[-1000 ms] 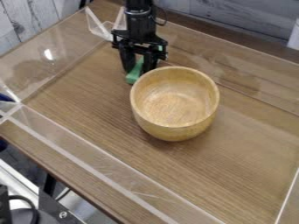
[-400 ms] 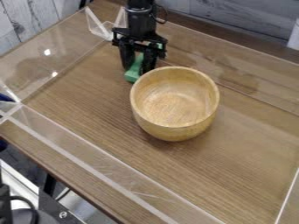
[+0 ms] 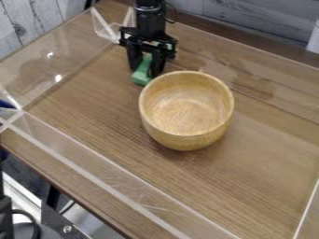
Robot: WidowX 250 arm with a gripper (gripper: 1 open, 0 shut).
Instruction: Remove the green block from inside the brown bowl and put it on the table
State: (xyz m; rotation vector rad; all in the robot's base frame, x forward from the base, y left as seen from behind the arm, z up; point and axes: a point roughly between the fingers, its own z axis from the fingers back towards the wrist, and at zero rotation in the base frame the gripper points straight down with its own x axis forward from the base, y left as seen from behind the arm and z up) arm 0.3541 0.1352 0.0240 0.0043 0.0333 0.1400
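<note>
The green block point(image 3: 145, 69), a small bright matte bar, is held at a slant outside the brown bowl point(image 3: 187, 110), just beyond its far-left rim, low over the desk point(image 3: 88, 112). The black gripper point(image 3: 147, 63) is pointing down, clamped on it, hiding its sides. No writing is showing.

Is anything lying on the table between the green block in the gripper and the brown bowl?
No. In the camera view, only bare table separates the green block, gripped by the gripper, from the brown bowl.
</note>
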